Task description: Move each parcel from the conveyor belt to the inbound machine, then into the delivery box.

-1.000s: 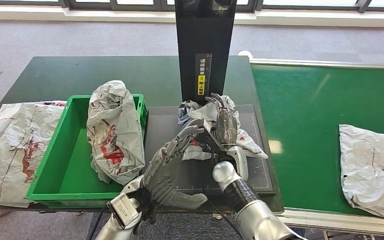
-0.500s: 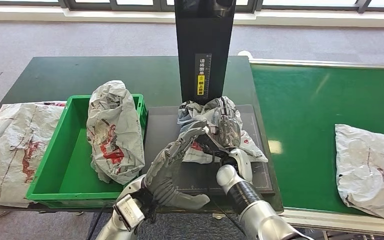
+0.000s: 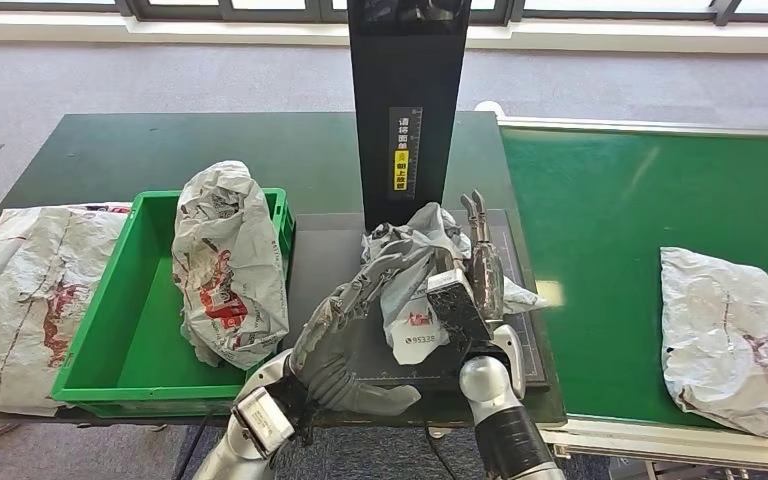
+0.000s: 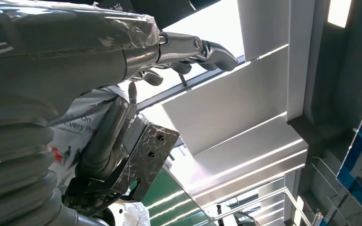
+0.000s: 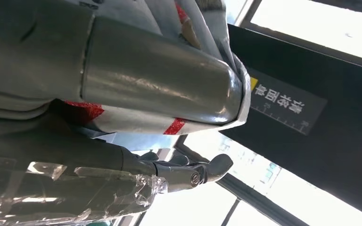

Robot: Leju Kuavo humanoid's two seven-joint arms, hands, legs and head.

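Note:
A crumpled white parcel (image 3: 412, 300) with red print and a label is raised over the black plate of the inbound machine (image 3: 332, 250), in front of its black column (image 3: 407, 90). My open right hand (image 3: 472, 295) pushes against the parcel from the right with its fingers pointing up. In the right wrist view its thumb (image 5: 160, 89) presses into the parcel (image 5: 136, 121). My left hand (image 3: 345, 340) is spread, fingers lying against the parcel's left side and thumb well apart from it. The green delivery box (image 3: 125, 345) holds another parcel (image 3: 228, 265).
One more parcel (image 3: 725, 335) lies on the green conveyor belt (image 3: 610, 220) at the right. A flat parcel (image 3: 30, 290) rests on the dark table left of the box. The column stands close behind my hands.
My right hand has turned upright and lifted the parcel, so its label now faces me. The left hand has barely moved. The parcel on the belt has drifted slightly left.

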